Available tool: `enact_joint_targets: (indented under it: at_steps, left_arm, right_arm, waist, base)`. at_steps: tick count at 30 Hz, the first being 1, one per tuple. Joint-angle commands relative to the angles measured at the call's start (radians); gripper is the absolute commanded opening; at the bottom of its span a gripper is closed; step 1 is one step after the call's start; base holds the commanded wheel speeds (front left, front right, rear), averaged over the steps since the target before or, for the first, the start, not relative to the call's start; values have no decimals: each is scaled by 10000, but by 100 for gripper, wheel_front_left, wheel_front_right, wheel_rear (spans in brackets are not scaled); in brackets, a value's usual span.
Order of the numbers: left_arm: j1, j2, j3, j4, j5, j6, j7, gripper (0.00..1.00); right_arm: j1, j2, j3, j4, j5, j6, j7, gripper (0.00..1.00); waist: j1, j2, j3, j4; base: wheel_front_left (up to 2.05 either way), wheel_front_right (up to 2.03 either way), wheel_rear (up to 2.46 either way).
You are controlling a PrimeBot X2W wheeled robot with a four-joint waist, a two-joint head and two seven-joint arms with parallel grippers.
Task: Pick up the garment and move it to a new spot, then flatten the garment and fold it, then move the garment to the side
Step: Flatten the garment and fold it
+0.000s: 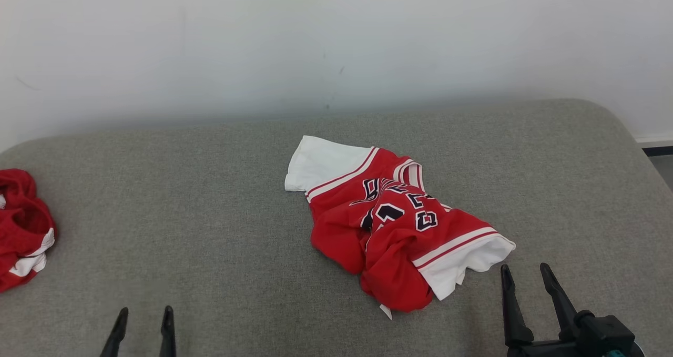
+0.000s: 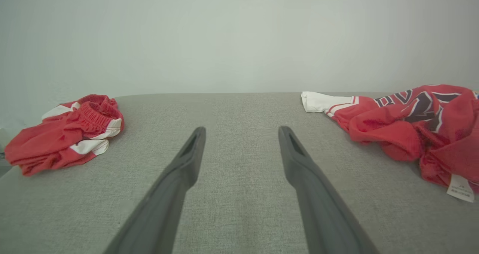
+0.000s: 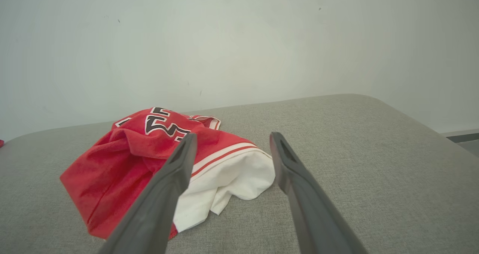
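The right pincer (image 1: 524, 268) stood released, its two dark fingers spread wide and holding nothing, low over the grey cloth-covered worktop (image 1: 210, 199). In the right wrist view the right pincer (image 3: 233, 134) pointed at the nearest part of the garment (image 3: 127, 160), and the white sleeve (image 3: 232, 175) lay between the lines of the two fingers, just ahead of the tips and not touched. The left pincer (image 1: 146, 310) was likewise released and empty. In its own wrist view the left pincer (image 2: 242, 128) faced bare cloth, well apart from any clothing.

Further out, the garment (image 1: 389, 225), a red jersey with white sleeves and dark lettering, lay crumpled near the middle of the worktop, bunched on itself, with one white sleeve (image 1: 468, 257) toward the right pincer and the other toward the wall (image 1: 336, 41). A small label (image 2: 460, 187) stuck out at its near edge. A second red-and-white piece of clothing (image 1: 21, 225) sat in a heap at the far left edge.

Judging from this, the task was at its very start. The jersey was neither lifted nor shifted by either arm, was not flattened and showed no deliberate fold. The pick-up, the move to a new spot, the smoothing, the folding and the final setting aside all appeared to remain. The right arm looked best placed to take the first grasp.
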Motion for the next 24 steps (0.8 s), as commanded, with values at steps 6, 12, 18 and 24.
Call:
enact_joint_targets:
  at_steps: [6,12,18,24]
  left_arm:
    - [-717,149,-1081,91,-76,-7,-35,100]
    - [-1536,351,-2139,423,-287,-7,-30,100]
    - [-2623,569,-3466,1169,-727,2,-29,100]
    - [-3845,715,-4755,2115,-1162,2,-30,100]
  right_arm:
    - [-112,-17,71,-19,109,-18,-16,100]
    - [-194,-17,75,-1,111,-18,-15,100]
    - [-340,-17,185,18,201,-18,-16,100]
    - [-442,-14,230,-4,298,-18,-15,100]
  waist:
    - [0,0,95,-142]
    - [0,0,206,-493]
    - [0,0,432,-1151]
    - [0,0,811,-1764]
  base:
    - [0,0,0]
    - [0,0,0]
    - [0,0,0]
    - [0,0,0]
